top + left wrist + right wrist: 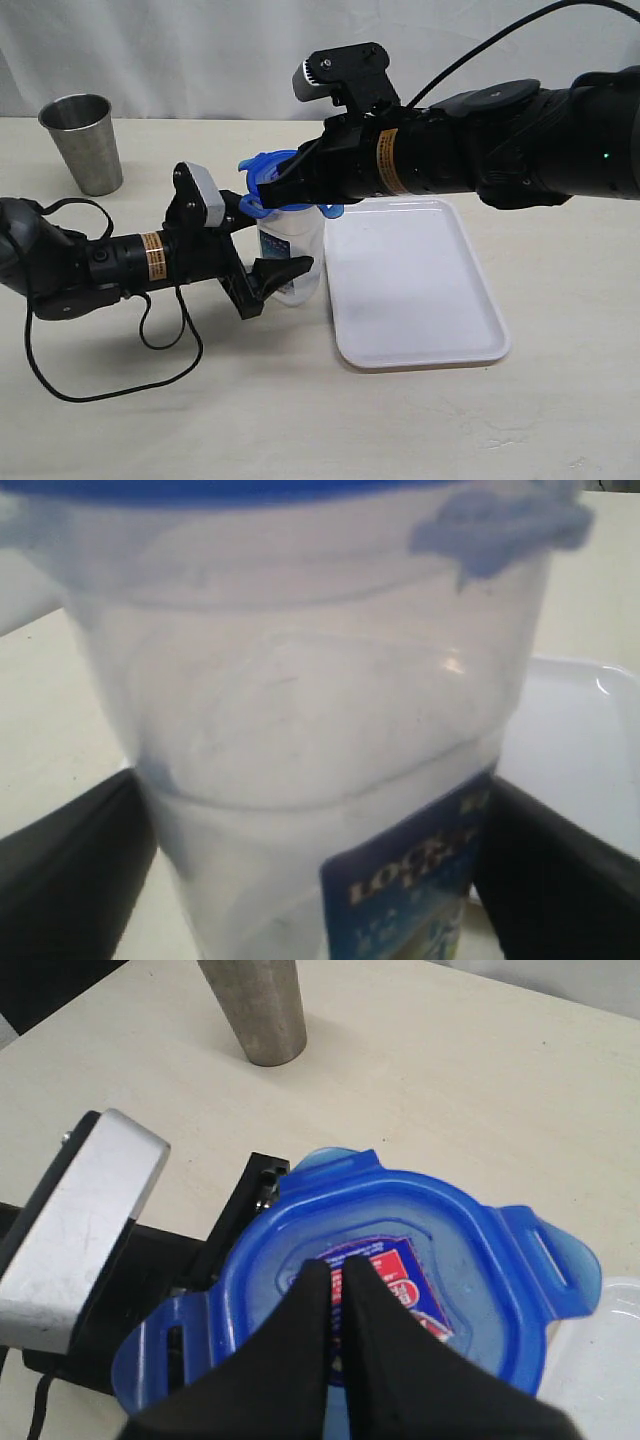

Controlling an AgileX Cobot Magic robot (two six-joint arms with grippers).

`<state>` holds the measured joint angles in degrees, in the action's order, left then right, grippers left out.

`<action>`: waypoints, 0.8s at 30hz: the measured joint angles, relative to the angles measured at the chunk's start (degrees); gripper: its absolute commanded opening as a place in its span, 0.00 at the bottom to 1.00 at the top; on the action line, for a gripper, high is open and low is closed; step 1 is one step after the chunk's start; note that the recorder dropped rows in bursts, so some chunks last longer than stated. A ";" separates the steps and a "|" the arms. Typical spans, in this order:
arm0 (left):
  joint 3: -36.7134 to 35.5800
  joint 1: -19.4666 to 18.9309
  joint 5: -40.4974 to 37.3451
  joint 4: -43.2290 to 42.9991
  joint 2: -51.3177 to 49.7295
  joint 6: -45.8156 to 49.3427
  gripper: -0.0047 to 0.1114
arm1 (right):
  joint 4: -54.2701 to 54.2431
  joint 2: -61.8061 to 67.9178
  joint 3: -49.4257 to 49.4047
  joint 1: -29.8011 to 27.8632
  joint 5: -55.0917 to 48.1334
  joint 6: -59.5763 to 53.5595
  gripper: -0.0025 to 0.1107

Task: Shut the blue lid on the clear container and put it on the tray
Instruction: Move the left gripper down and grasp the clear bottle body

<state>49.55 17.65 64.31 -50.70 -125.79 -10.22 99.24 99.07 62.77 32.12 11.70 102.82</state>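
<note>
Beige table [300,420]: steel cup [83,142] far-left, tray [415,285] beside clear container [290,250].

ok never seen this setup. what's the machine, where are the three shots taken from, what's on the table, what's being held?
Two robot arms on a table. One shot looks at the whole scene; the other two come from cameras on each wrist. On the table: a steel cup, a white tray, and a clear container beside the tray. The left tool stands wide around the container's lower body, gripping or steadying it. The right tool is shut, its tips pressing on the blue lid sitting on the container. The lid's flaps look unlatched.
</note>
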 measured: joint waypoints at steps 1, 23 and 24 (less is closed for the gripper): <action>0.61 0.13 0.00 -0.49 -0.41 0.00 0.76 | 0.00 0.00 0.00 0.00 0.08 0.00 0.06; 7.40 0.36 3.76 -5.65 -5.24 -2.07 0.05 | 0.00 0.00 0.00 0.00 0.23 0.00 0.06; 7.40 0.36 3.56 -5.78 -5.24 -2.07 0.04 | 0.00 0.00 0.00 0.00 0.23 0.00 0.06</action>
<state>56.95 18.01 67.88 -56.47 -131.03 -12.29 99.24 99.07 62.77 32.12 11.93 102.82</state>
